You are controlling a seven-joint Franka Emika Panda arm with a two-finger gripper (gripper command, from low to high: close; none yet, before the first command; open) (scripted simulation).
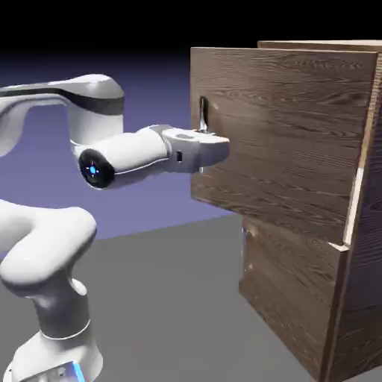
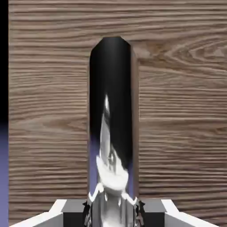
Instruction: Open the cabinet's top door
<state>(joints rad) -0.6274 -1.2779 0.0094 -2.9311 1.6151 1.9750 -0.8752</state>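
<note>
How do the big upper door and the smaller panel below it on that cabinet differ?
The upper door is taller than the lower panel. The upper door stands swung out from the cabinet, while the lower panel looks closed. The gripper grips the upper door's handle; nothing holds the lower panel. Both share brown wood grain.

The exterior view looked from beside the robot, standing off far enough to take in most of the arm (image 1: pixel 112 157) and much of the cabinet (image 1: pixel 298 291), whose right side ran out of frame. It faced the door (image 1: pixel 283 134) at a slant. The hand view looked along the claw (image 2: pixel 112 213), straight at the door and very near it, so the handle (image 2: pixel 111 97) rose large up the middle. Both views shared the handle and the door around it.
</note>
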